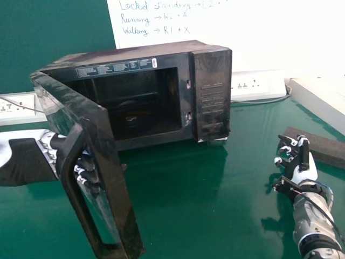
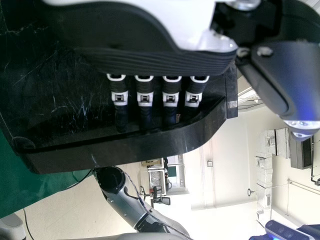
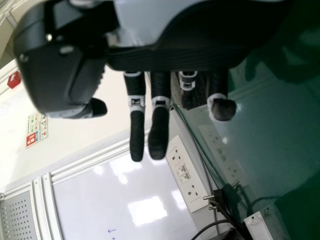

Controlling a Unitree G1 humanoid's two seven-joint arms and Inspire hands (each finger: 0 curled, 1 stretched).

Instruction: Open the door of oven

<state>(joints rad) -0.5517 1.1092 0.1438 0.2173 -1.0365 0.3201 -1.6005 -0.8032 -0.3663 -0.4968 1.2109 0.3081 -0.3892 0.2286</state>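
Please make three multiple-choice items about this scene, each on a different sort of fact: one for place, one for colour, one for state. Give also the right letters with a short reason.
1. Where is the left robot hand?
A) Inside the oven's cooking space
B) On the wall socket
C) At the door handle

2. What colour is the table?
A) Green
B) White
C) Red

3. How is the door of the oven?
A) Closed
B) Swung open
C) Taken off

Right letters:
1. C: its fingers pass between the handle and the door.
2. A: the surface under the oven is green.
3. B: the door stands out from the front, and the inside is visible.
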